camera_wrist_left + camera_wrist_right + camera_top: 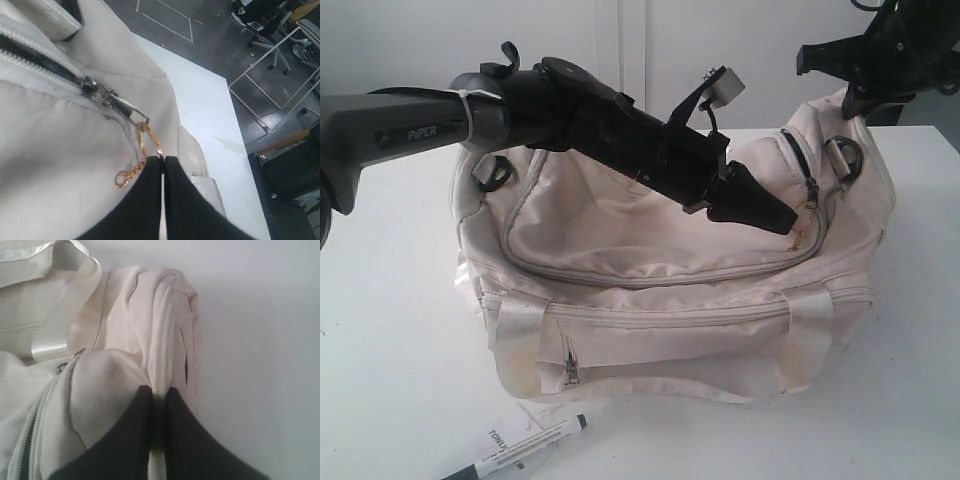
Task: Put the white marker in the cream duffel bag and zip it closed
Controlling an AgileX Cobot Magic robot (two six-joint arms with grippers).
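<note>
The cream duffel bag (660, 330) stands on the white table. Its top zip gapes dark near the right end (798, 155). In front of the bag the white marker (530, 447) lies on the table, apart from both grippers. My left gripper (782, 222) reaches across the top flap. Its fingertips (163, 158) are shut on the gold keychain (145, 145) hanging from the zip pull (107, 95). My right gripper (159, 391) is shut on a raised fold of the bag's end seam (162, 330), at the bag's far right (855, 105).
A white paper tag (498, 440) lies partly under the marker at the table's (400, 350) front edge. Beyond the table's right edge (235, 130), the left wrist view shows the floor with office chairs (265, 25) and a metal frame (280, 75).
</note>
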